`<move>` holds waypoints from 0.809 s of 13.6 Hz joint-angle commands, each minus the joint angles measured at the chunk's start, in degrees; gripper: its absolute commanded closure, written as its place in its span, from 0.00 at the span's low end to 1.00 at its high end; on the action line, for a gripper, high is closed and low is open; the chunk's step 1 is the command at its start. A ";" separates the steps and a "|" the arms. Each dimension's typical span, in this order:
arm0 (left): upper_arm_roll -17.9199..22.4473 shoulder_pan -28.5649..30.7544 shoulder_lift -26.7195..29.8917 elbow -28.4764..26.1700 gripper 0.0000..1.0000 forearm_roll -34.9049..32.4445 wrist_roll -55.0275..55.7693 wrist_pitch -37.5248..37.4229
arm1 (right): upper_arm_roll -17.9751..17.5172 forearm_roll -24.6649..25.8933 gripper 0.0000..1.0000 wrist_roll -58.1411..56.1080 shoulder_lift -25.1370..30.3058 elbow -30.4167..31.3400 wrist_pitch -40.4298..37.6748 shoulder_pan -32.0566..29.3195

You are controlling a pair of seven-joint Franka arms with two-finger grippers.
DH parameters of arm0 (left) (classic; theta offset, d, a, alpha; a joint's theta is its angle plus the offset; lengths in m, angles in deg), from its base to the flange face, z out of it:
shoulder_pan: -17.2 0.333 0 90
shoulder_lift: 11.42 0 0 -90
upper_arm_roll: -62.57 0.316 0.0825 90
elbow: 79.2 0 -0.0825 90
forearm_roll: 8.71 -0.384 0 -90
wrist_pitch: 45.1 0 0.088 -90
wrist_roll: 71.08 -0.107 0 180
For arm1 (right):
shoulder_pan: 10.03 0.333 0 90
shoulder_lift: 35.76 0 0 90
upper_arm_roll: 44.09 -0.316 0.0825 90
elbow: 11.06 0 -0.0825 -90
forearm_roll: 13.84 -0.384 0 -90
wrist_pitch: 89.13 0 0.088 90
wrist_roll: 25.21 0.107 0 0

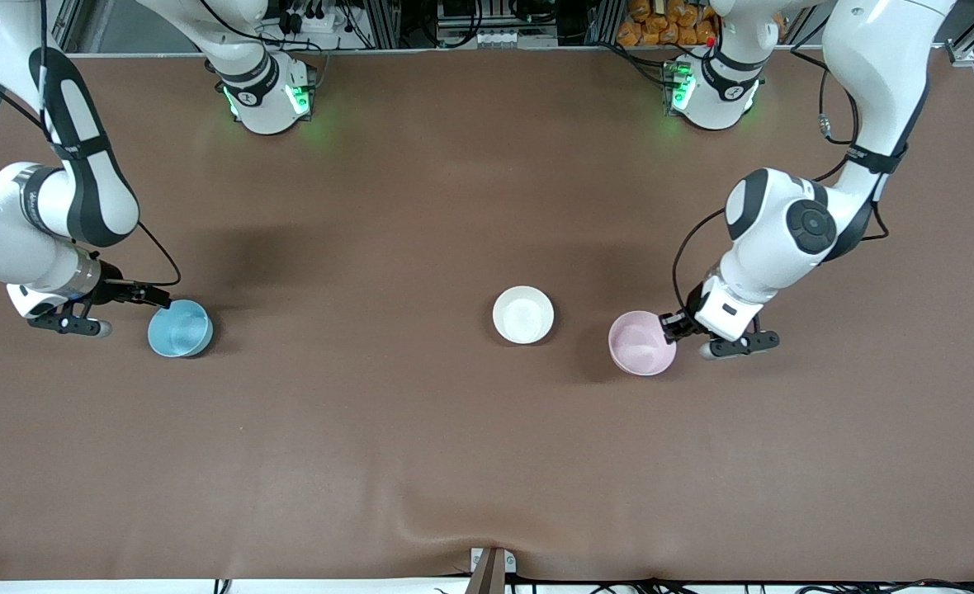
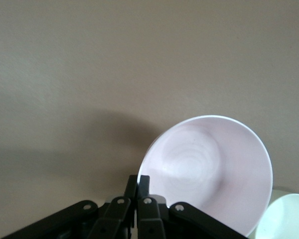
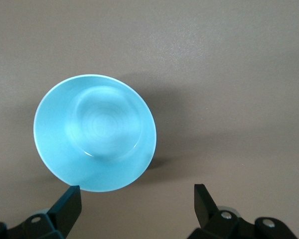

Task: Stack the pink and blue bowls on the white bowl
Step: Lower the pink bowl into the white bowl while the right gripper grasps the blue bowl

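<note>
A: Where do we have the white bowl [image 1: 523,314]?

B: On the brown table [image 1: 421,445], upright, nothing in it. We'll use it as our ref pt. It's roughly mid-table, a bit toward the left arm's end. It also peeks into the left wrist view as a pale rim [image 2: 285,219] at the corner.

A: Pink bowl [image 1: 641,343]?

B: Just beside the white bowl, toward the left arm's end and a touch nearer the front cam. Apart from it, a strip of table shows between them. In the left wrist view the pink bowl [image 2: 212,172] looks tilted, its opening turned toward the wrist cam.

A: And the left gripper [image 1: 675,326]?

B: At the pink bowl's rim, on the side away from the white bowl. In the wrist view its fingers [image 2: 137,185] are pressed together w/ the rim's edge right at them. We read it as pinching the rim.

A: Blue bowl [image 1: 180,328]?

B: Well apart from the white bowl, toward the right arm's end, abt level w/ it in depth. Upright on the table, empty.

A: Right gripper [image 1: 157,299]?

B: At the blue bowl's rim, on the side away from the white bowl. Wrist view shows its fingers [image 3: 69,206] spread wide, and the blue bowl [image 3: 95,133] sits clear of the tips, so nothing's gripped.
</note>
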 commanded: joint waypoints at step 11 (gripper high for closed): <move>0.60 -15.06 -2.08 4.01 1.00 0.11 21.21 0.04 | -0.83 -4.86 0.06 -1.06 -8.69 -2.75 7.43 -2.49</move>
